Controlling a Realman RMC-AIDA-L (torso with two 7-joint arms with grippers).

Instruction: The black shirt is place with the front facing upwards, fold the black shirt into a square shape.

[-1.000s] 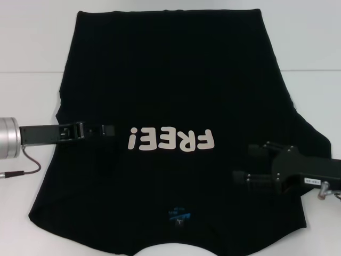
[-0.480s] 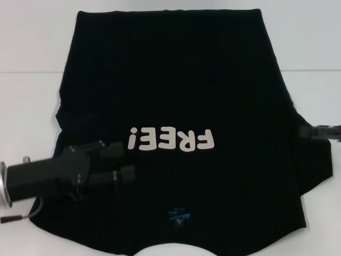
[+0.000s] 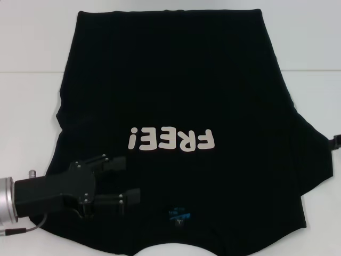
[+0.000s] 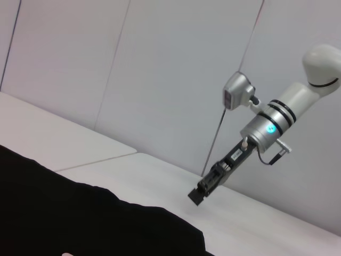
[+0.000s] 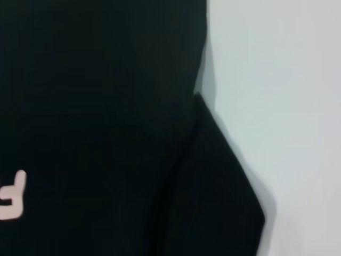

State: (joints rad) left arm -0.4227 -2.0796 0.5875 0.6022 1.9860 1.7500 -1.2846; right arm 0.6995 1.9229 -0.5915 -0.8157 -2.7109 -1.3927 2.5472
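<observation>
The black shirt (image 3: pixel 170 85) lies spread flat and front up on the white table, collar toward me. Its white "FREE!" print (image 3: pixel 170 140) reads upside down, and the blue neck label (image 3: pixel 178 214) is near the front edge. My left gripper (image 3: pixel 127 178) is open and empty over the shirt's near left part, left of the label. My right gripper (image 3: pixel 337 141) only shows as a tip at the right edge, beside the right sleeve; the left wrist view shows it (image 4: pixel 198 193) off the cloth, over the table. The right wrist view shows the shirt (image 5: pixel 96 106) and its sleeve edge.
The white table (image 3: pixel 32 42) surrounds the shirt, with a seam line across it at the back. The left arm's cable (image 3: pixel 21 230) hangs at the near left. A pale panelled wall (image 4: pixel 160 64) stands behind the right arm.
My left gripper came toward me from the shirt's left middle to its near left part and opened out. My right gripper pulled back off the shirt to the right edge.
</observation>
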